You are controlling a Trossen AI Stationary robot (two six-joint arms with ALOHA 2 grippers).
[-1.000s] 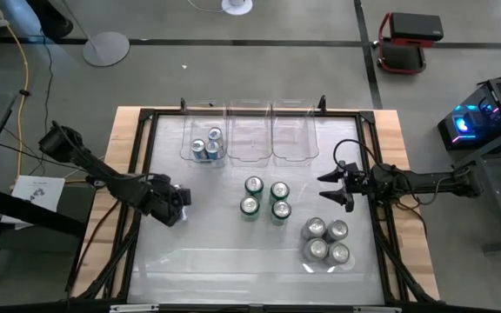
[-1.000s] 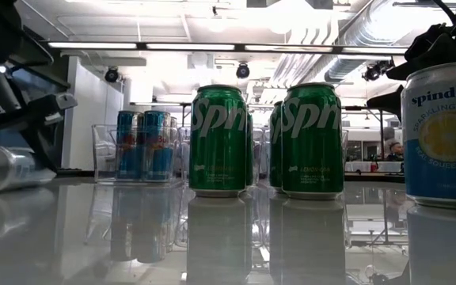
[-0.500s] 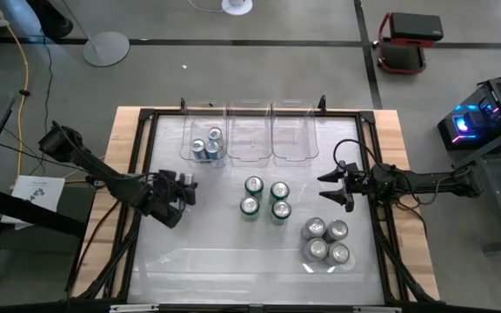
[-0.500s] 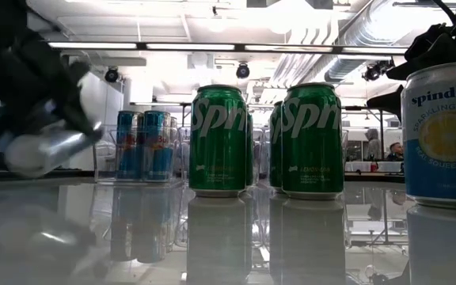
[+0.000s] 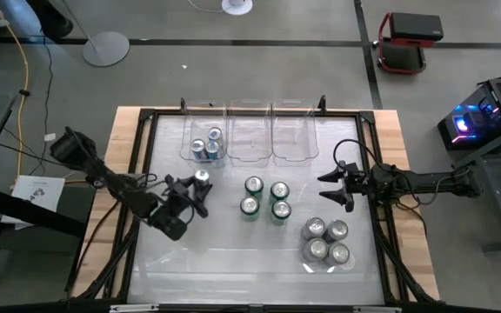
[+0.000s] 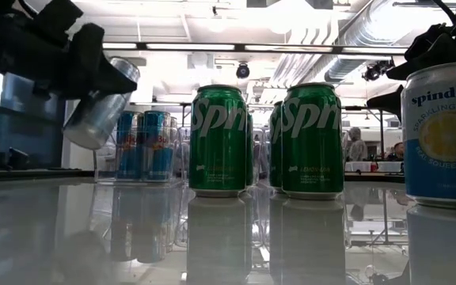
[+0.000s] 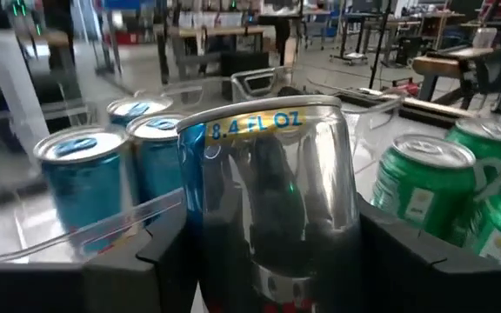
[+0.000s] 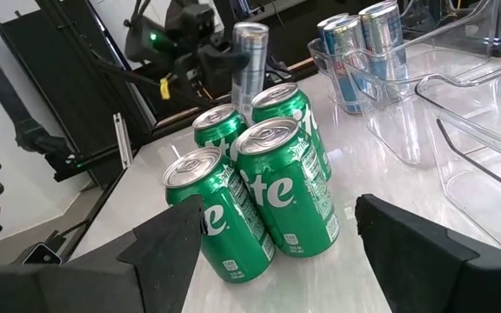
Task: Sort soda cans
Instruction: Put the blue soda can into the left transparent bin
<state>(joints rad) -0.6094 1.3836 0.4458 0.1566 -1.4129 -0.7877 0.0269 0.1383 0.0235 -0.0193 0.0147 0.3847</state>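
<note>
Left gripper (image 5: 195, 188) is clamping a slim blue can (image 5: 201, 177) around its body and holding it clear of the table (image 5: 233, 261), tilted, between the table's left side and the green Sprite cans (image 5: 265, 199). Three matching blue cans (image 5: 206, 145) are standing in the leftmost clear bin (image 5: 189, 139); the middle bin (image 5: 250, 139) and right bin (image 5: 292, 139) are holding nothing. Four Spindrift cans (image 5: 325, 241) are clustered near the front right. Right gripper (image 5: 336, 189) is waiting with its fingers parted, just right of the green cluster. For a clean placement, the carried can probably needs righting to vertical, lifting over the bin's near wall, and lowering into the free space beside the other three before letting go.
</note>
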